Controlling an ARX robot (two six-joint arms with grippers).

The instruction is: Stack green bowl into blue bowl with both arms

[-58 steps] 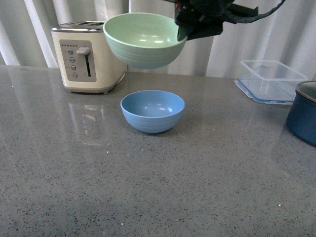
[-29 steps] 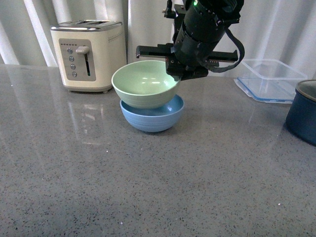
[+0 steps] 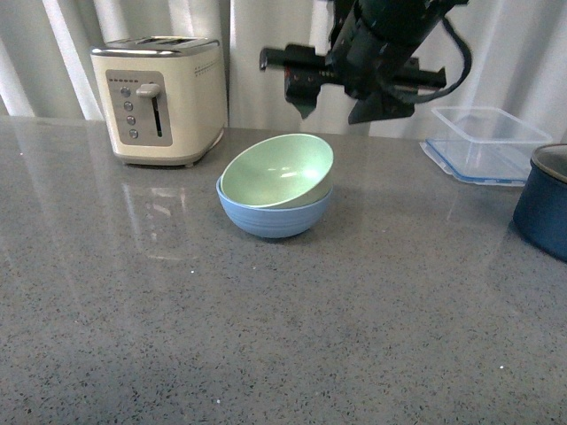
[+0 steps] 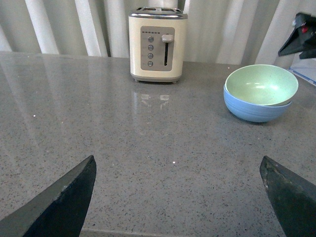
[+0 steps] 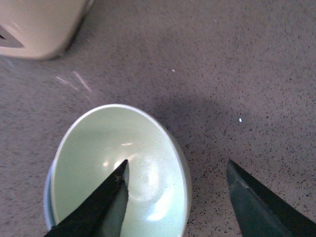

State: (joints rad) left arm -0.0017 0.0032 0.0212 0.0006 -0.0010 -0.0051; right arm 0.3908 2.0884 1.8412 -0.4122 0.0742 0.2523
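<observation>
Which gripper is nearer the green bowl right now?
Right. The right gripper hangs open just above the green bowl; the left gripper is open, well away from it.

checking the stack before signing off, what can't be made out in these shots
- Inside of the blue bowl: covered by the tilted green bowl in every view.
- The navy pot: cut off by the front view's right edge.
- The left gripper: only two fingertips show in the left wrist view; absent from the front view.

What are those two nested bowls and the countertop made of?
The green bowl and blue bowl look like plastic with a soft satin sheen, the blue one faintly ridged. The countertop looks like polished speckled stone or composite; it mirrors the toaster.
</observation>
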